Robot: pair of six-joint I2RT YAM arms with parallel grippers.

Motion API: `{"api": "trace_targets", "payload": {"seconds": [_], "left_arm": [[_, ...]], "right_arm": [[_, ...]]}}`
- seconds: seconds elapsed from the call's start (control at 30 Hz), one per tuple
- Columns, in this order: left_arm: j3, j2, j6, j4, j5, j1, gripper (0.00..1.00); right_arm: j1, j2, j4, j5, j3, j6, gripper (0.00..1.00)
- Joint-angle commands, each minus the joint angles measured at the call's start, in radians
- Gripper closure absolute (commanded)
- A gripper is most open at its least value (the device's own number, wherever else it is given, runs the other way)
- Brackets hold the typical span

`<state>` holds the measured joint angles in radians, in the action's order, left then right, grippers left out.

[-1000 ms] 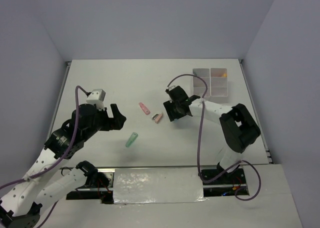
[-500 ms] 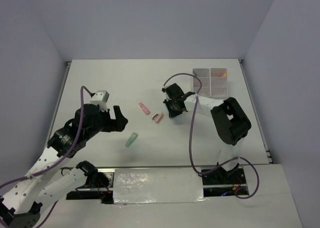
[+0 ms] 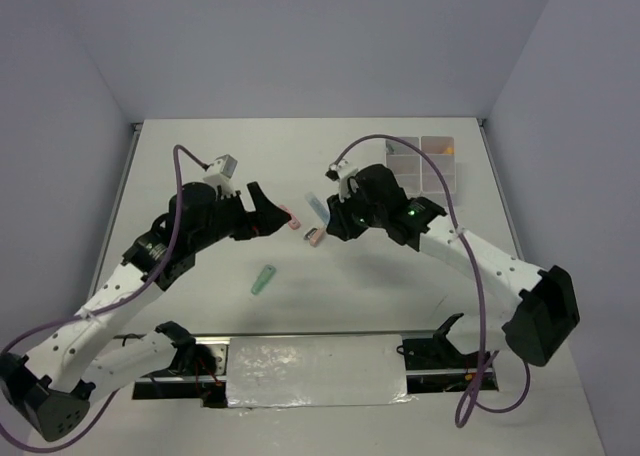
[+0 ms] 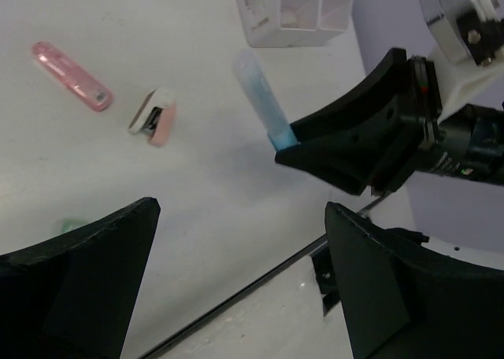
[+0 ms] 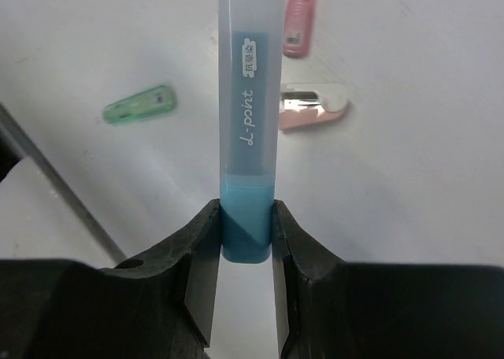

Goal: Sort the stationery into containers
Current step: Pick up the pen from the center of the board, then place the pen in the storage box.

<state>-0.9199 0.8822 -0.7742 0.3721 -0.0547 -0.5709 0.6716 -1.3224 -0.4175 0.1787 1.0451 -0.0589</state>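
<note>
My right gripper is shut on a blue stick and holds it by its darker end above the table; the right wrist view shows it clamped between the fingers. A pink stick, a pink-and-white piece and a green stick lie on the table mid-left. My left gripper is open and empty, just left of the pink stick. The divided translucent box stands at the far right.
The white table ends at a dark front edge strip near the arm bases. Grey walls close in the left, back and right sides. The box also shows in the left wrist view, beyond the blue stick.
My right arm has swung round and stretched out, and the blue stick now shows in its gripper. My left gripper has moved forward and right, up to the pink stick.
</note>
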Motion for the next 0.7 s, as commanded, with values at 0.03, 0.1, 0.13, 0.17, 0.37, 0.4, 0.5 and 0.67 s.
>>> {"api": "trace_targets", "payload": {"seconds": [0.03, 0.1, 0.13, 0.17, 0.37, 0.4, 0.5, 0.67], "left_arm": [[-0.068, 0.078, -0.131, -0.188, -0.109, 0.005, 0.01], [-0.073, 0.103, -0.155, -0.193, -0.114, 0.003, 0.01], [-0.065, 0.118, -0.175, -0.231, -0.144, 0.005, 0.01], [-0.053, 0.124, -0.189, -0.261, -0.166, 0.005, 0.01], [0.003, 0.173, -0.263, -0.398, -0.241, 0.003, 0.09], [-0.002, 0.179, -0.263, -0.395, -0.238, 0.003, 0.11], [-0.002, 0.178, -0.258, -0.397, -0.240, 0.000, 0.21], [-0.001, 0.185, -0.231, -0.375, -0.263, 0.002, 0.42]], "right_arm": [[0.022, 0.110, -0.072, 0.099, -0.007, 0.039, 1.00], [0.031, 0.155, -0.067, 0.107, -0.020, 0.036, 1.00], [0.037, 0.193, -0.044, 0.140, -0.028, 0.025, 1.00], [0.040, 0.206, -0.037, 0.154, -0.036, 0.019, 1.00], [0.132, 0.224, -0.037, 0.142, -0.002, 0.010, 1.00], [0.146, 0.216, -0.035, 0.139, 0.003, 0.010, 1.00], [0.181, 0.195, -0.044, 0.104, 0.032, 0.014, 1.00], [0.195, 0.172, -0.047, 0.062, 0.073, 0.019, 1.00]]}}
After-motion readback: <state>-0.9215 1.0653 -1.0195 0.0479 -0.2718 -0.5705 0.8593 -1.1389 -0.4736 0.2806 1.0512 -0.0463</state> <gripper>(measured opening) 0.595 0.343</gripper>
